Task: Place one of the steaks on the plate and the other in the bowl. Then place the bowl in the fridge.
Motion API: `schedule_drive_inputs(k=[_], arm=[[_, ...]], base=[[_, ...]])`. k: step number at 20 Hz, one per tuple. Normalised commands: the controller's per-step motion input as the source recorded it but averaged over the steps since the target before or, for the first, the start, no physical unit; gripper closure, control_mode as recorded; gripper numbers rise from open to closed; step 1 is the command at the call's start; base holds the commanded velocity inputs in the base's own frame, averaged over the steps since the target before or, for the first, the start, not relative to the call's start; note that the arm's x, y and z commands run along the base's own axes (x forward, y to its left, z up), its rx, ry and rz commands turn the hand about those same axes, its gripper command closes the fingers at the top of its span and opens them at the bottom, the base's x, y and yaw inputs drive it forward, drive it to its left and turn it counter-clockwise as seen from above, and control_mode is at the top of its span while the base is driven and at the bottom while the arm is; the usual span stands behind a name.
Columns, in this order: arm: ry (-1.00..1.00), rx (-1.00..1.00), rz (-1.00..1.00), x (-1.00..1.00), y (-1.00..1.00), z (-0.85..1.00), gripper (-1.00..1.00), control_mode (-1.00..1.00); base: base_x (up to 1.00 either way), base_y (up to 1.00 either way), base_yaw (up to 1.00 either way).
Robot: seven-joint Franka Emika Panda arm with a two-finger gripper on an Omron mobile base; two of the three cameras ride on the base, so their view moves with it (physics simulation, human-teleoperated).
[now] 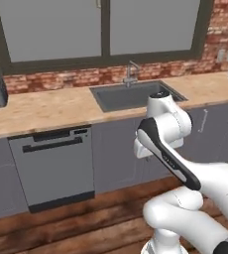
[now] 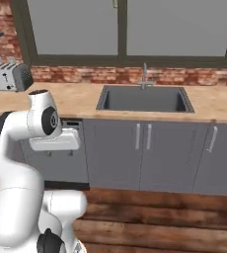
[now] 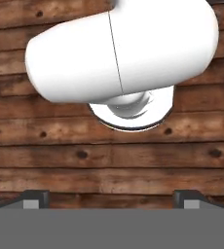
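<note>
Overhead, the wooden countertop (image 1: 46, 106) spans mid-frame, the sink (image 2: 144, 99) sunk at its centre, a dishwasher (image 1: 54, 166) lower left, a toaster (image 2: 7, 76) upper left. The gripper (image 3: 111, 199) gapes wide, empty, over plank floor (image 3: 109, 160).

A sink (image 2: 144, 100) sits sunk in the bench (image 2: 86, 99) at frame centre, its tap (image 2: 144, 74) behind it below the window (image 2: 125, 29). A toaster (image 2: 7, 76) stands on the bench at far left; a dishwasher (image 1: 54, 166) sits under it, left of the cabinets (image 2: 145, 155).
</note>
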Motion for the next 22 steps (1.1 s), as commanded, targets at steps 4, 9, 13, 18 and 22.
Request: schedule_drive_inputs(k=[4, 9, 13, 18, 22], arm=[[0.00, 0.00, 0.00, 0.00, 0.00, 0.00, -1.00, 1.00], [0.00, 0.00, 0.00, 0.00, 0.00, 0.00, -1.00, 1.00], [0.00, 0.00, 0.00, 0.00, 0.00, 0.00, -1.00, 1.00], [0.00, 0.00, 0.00, 0.00, 0.00, 0.00, -1.00, 1.00], [0.00, 0.00, 0.00, 0.00, 0.00, 0.00, -1.00, 1.00]], base=[[1.00, 0.02, 0.56], [0.47, 0.00, 0.87], [0.18, -0.02, 0.92], [0.00, -0.31, 0.72], [0.14, -0.24, 0.80]])
